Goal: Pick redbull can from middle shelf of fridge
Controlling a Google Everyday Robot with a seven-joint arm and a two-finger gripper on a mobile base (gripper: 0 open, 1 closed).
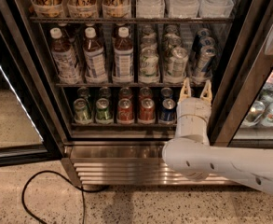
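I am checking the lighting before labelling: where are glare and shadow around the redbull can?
Camera view: the redbull can on the middle shelf carries bright glints; the open gripper, below the can at that shelf's edge, is evenly lit; on the fridge, the steel base gleams.

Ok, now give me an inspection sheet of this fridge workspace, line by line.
Surface: middle shelf of the fridge, a wire rack, door open.
Job's things: redbull can upright at the shelf's right end, not gripped.
Clutter: brown bottles left, pale cans centre; short cans on the rack below.
Grippers: gripper open, pointing level into the fridge, just below the redbull can at the shelf's front edge.
Cables: black cable looped on the floor, lower left.
Surroundings: speckled floor; second cooler with cans at right.
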